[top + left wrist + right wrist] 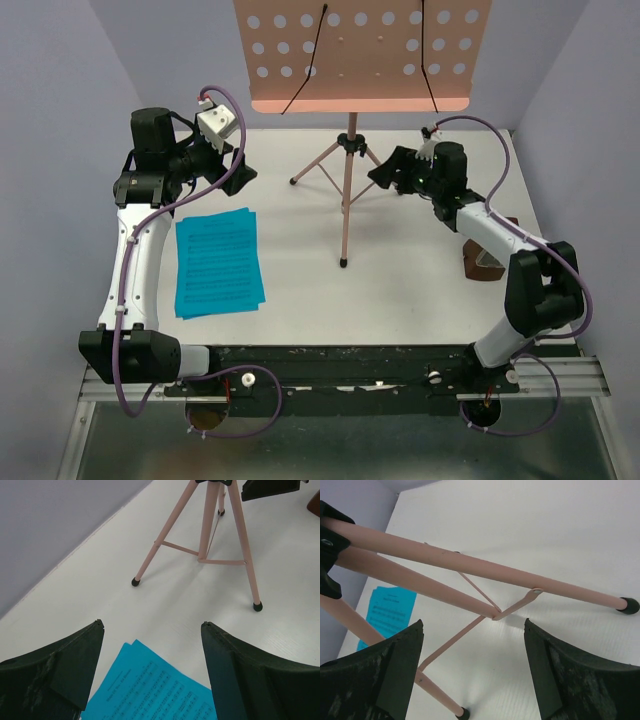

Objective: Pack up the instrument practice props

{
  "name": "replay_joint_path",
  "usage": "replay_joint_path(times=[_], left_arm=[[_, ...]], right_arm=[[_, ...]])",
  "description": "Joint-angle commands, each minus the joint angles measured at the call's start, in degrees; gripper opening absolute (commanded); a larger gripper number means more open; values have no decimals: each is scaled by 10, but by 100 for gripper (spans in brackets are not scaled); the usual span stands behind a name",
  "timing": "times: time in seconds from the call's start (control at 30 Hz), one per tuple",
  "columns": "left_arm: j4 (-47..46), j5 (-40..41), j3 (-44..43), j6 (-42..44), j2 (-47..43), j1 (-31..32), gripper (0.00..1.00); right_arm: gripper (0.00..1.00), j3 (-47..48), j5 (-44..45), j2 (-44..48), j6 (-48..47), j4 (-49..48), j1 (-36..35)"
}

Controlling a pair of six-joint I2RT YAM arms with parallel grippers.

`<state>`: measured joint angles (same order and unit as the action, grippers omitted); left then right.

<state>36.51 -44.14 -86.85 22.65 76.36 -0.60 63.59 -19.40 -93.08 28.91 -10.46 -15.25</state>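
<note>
Both grippers are wide open and hold nothing. The left gripper point(238, 172) hangs at the far left of the table point(420, 290). In its wrist view the far corner of the blue music sheets point(218, 262) lies below the fingers, not touched. The right gripper point(383, 170) stands just right of the music stand point(347, 205), near the black hub where the three legs meet. In its wrist view the pink legs point(485, 567) cross in front of the open jaws without contact.

I judge that the step in hand is to take the stand by its lower part. To do it well, the right gripper should bring one thick tube to the middle between its fingers, not the thin brace point(460, 640), and close straight across it. The perforated desk point(360, 50) is large and high, so the stand is probably top-heavy (a side push at the legs may tip it). The left gripper could steady the pole from the other side.

The metronome point(484, 263) sits at the right, partly hidden behind the right arm. As for containers, no box, bag or case shows in any view, so I cannot tell where the props will go.
</note>
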Motion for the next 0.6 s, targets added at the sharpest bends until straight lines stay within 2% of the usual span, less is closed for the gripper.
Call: replay_joint_path(times=[0.0,0.13,0.23,0.33,0.57], left_arm=[[-1,-5,1,2,-10,3,88],[-4,-7,-2,3,-6,3,89],[-5,-9,-6,1,-2,3,89],[-7,-10,-11,-2,2,4,88],[-7,-5,-17,1,-1,3,89]], right_arm=[[88,-22,-35,31,-115,-64,7],[87,-50,-80,49,-156,-128,16],[85,-37,-100,50,-141,-161,17],[83,-5,-78,37,-112,-164,17],[80,72,-27,-3,-105,-134,17]])
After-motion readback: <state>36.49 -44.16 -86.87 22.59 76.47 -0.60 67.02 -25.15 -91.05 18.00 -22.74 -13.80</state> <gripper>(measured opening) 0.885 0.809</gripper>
